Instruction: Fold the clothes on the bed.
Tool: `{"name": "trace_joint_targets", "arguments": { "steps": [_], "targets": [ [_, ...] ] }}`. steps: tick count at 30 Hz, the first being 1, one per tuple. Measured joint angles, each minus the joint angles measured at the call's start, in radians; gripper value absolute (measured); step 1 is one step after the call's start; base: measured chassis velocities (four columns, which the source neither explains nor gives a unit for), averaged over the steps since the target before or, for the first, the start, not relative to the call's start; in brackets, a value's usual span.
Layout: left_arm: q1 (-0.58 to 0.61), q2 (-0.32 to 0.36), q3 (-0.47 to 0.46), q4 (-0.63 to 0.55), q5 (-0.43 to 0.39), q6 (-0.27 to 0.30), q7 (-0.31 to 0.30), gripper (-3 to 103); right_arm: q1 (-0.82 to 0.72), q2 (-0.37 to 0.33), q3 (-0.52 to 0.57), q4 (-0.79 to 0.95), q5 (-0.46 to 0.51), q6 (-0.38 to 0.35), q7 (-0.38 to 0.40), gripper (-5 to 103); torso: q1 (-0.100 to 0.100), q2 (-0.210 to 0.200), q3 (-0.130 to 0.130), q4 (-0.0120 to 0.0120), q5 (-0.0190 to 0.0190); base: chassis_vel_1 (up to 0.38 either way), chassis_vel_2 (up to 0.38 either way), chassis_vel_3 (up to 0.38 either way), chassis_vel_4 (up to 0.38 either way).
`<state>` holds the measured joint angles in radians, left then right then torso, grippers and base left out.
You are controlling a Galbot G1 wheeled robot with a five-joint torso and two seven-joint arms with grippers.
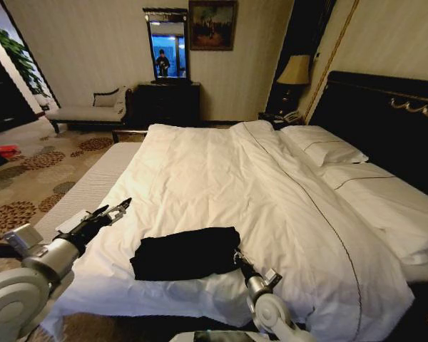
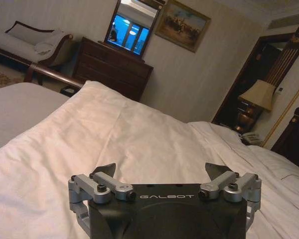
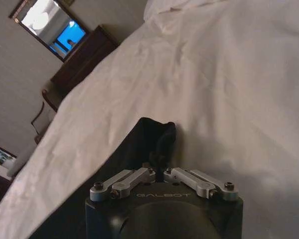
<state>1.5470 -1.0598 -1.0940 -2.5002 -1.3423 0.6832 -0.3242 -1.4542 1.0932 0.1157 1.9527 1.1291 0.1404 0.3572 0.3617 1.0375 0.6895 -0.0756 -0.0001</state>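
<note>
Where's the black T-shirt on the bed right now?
In the head view the black T-shirt lies folded on the white duvet near the bed's front edge, centre. The right tool is shut on its right end; the left tool, open, is off its left side.

Wide white duvet (image 1: pixel 200 178) on the large dark-framed bed (image 1: pixel 385 107): flat, open surface from the near edge up to the white pillows (image 1: pixel 324 149), free for passage above.

One obstacle near the front edge: folded black soft-fabric T-shirt (image 1: pixel 187 253), low mound.

Left gripper (image 1: pixel 121 208) hangs over the duvet's left edge, fingers spread, bare duvet ahead of it.

Right gripper (image 1: pixel 237 256) sits pinched at the T-shirt's right end; open duvet lies to its right.
</note>
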Motion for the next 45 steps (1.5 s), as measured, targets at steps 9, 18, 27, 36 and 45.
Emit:
{"name": "trace_joint_targets", "arguments": {
  "steps": [9, 18, 27, 36, 45],
  "targets": [
    [-0.013, 0.007, 0.003, 0.000, 0.005, -0.001, 0.000, 100, -0.024, -0.007, 0.017, 0.083, 0.014, 0.008, 0.004, 2, 0.000, 0.000, 0.000, 0.0000, 0.0000, 0.000, 0.000, 0.000, 0.000],
    [-0.037, 0.015, -0.015, 0.000, 0.002, -0.013, 0.002, 100, -0.016, -0.038, -0.017, 0.185, 0.013, 0.014, -0.017, 2, 0.000, 0.000, 0.000, -0.0002, -0.0001, 0.000, 0.000, 0.000, 0.000],
    [-0.022, 0.001, -0.080, 0.010, -0.009, -0.023, -0.005, 100, 0.203, -0.028, -0.312, 0.044, -0.056, 0.082, -0.231, 2, 0.000, 0.000, 0.000, 0.0001, -0.0001, 0.000, 0.000, 0.000, 0.000],
    [0.005, -0.022, -0.122, 0.015, 0.001, -0.022, -0.018, 100, 0.437, 0.117, -0.546, -0.062, -0.007, 0.069, -0.307, 2, 0.000, 0.000, 0.000, 0.0003, -0.0002, 0.000, 0.000, 0.000, 0.000],
    [0.006, -0.025, -0.147, 0.039, 0.001, -0.020, -0.024, 100, 0.570, 0.154, -0.669, -0.144, 0.072, 0.041, -0.306, 2, 0.000, 0.000, 0.000, -0.0002, -0.0002, 0.000, 0.000, 0.000, 0.000]
  ]
}}
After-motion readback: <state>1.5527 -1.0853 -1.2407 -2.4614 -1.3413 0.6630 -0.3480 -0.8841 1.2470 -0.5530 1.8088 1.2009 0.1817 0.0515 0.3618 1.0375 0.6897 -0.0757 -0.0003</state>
